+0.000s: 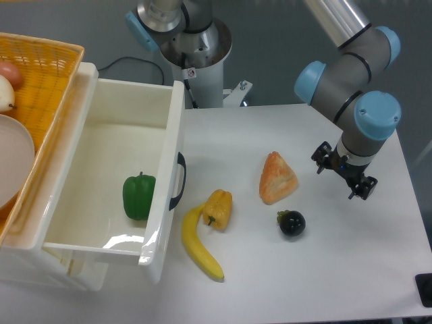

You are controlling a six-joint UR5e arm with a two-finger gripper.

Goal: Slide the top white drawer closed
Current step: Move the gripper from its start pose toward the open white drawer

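The top white drawer (159,223) is pulled far out of the white cabinet at the left. Its dark curved handle (179,181) faces right, toward the table. A green bell pepper (138,196) lies inside on the drawer floor. My gripper (343,173) hangs over the right side of the table, far to the right of the handle and touching nothing. Its two black fingers stand apart, so it looks open and empty. The lower drawer front is hidden under the open drawer.
An orange woven basket (47,81) with a white plate and an onion sits on the cabinet at the far left. On the table between drawer and gripper lie a banana (199,246), a yellow pepper (218,208), an orange bread wedge (277,178) and a dark mangosteen (291,223).
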